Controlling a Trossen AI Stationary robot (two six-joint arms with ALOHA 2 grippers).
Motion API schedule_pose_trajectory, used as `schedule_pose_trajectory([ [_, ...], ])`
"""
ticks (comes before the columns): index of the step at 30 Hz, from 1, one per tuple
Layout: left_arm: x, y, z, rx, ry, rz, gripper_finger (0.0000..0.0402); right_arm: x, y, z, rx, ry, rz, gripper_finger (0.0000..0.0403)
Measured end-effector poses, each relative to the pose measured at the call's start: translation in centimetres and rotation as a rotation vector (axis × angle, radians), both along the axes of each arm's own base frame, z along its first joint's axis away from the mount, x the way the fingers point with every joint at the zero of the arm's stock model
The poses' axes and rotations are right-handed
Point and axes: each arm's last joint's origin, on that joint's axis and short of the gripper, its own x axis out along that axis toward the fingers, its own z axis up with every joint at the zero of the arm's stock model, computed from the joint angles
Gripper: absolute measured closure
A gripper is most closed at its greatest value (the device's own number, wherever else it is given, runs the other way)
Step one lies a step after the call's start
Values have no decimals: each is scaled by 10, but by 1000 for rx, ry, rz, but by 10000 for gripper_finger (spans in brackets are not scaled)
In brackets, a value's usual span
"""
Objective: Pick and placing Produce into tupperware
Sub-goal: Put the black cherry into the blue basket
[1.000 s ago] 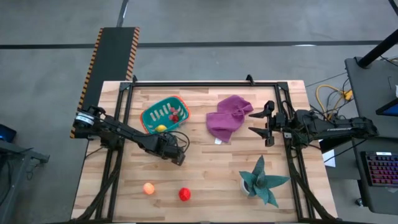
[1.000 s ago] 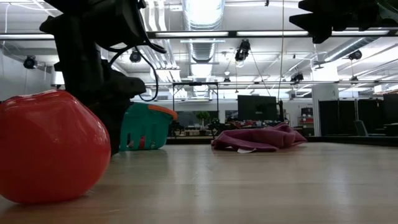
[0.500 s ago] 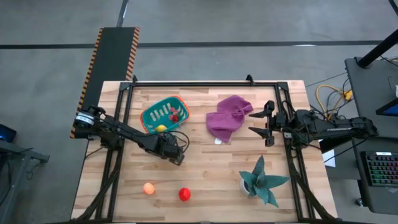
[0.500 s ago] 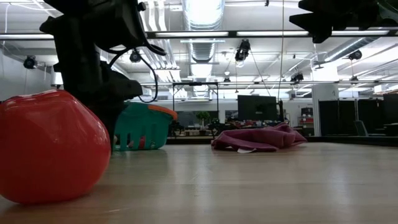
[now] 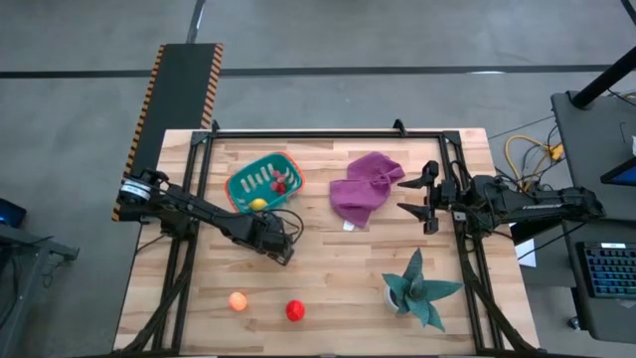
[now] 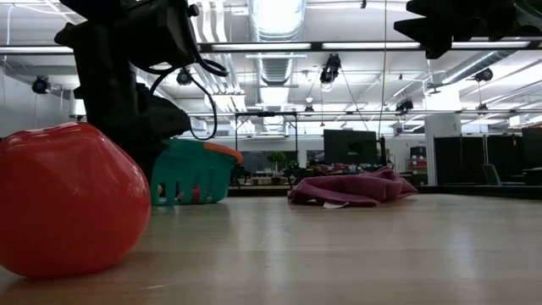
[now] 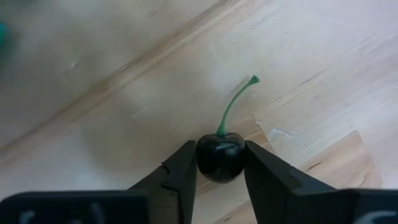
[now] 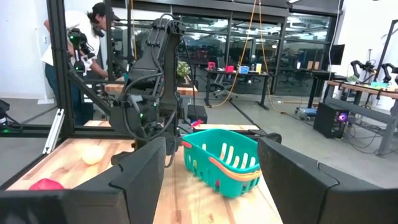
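Left gripper (image 7: pixel 219 163) fingers pinch a dark cherry (image 7: pixel 220 157) on the table (image 5: pixel 348 268), at 5 o'clock of the basket (image 5: pixel 262 181). Round, glossy: may squirt out. Right gripper (image 5: pixel 419 198) open, idle.

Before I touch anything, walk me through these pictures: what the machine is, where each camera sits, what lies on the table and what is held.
This is a robot with two dark arms at a wooden table. One camera looks straight down, one sits at tabletop height, and one rides on each wrist.

The left end effector is low over the table with its fingers on either side of a dark cherry with a green stem, closing on it. The right end effector waits open near the table's right edge.

On the table: a teal basket holding a yellow fruit and small red bits, a purple cloth, a green spiky plant, an orange ball and a red ball. The right wrist view also shows a person beyond the table.
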Motion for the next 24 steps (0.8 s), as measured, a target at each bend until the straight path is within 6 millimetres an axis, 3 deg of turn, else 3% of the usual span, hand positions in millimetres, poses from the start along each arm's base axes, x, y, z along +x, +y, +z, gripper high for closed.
schedule_pose_trajectory([
  [17, 4, -1, 13, 10, -34, -99, 316, 0, 0, 0, 1, -1, -2, 156],
  [24, 9, -3, 27, 27, -150, -215, 317, 0, 0, 0, 1, -1, -1, 156],
])
